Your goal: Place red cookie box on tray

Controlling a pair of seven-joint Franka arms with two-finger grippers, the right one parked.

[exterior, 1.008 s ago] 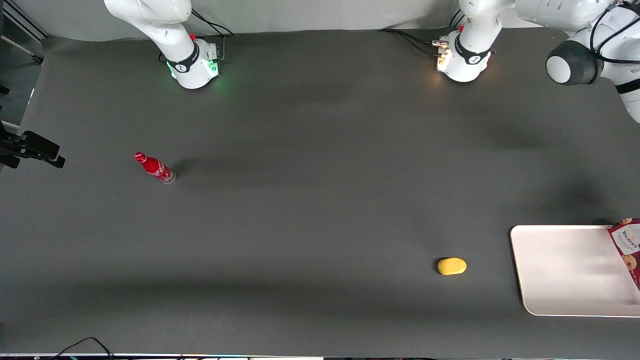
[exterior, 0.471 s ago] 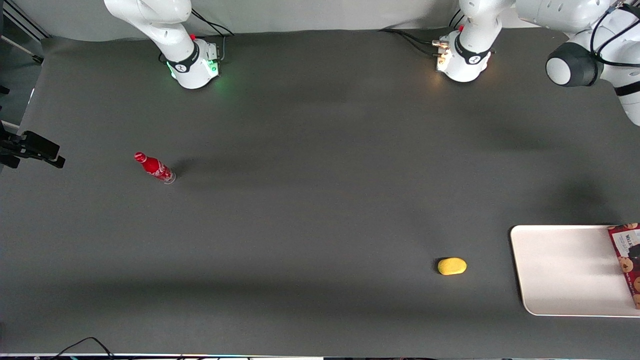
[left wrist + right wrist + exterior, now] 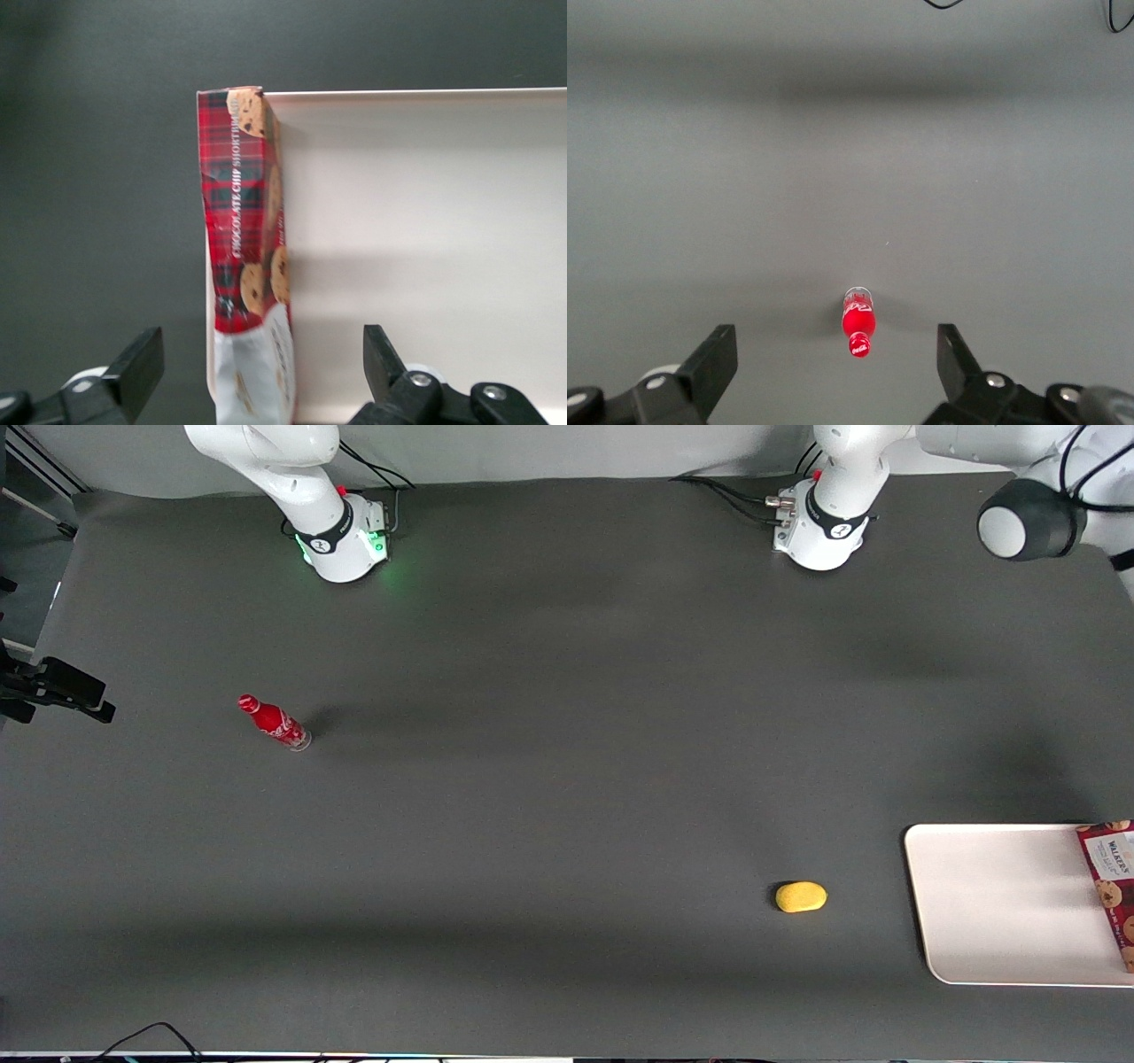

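While pincer (image 3: 259,376) gapes, red cookie box (image 3: 245,266) reads "CHOCOLATE CHIP SHORTBREAD".

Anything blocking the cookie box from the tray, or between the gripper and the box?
Nothing visible. The red cookie box already lies on the tray along its edge. The gripper hangs above it, fingers open either side and apart from it. The yellow object lies off the tray.
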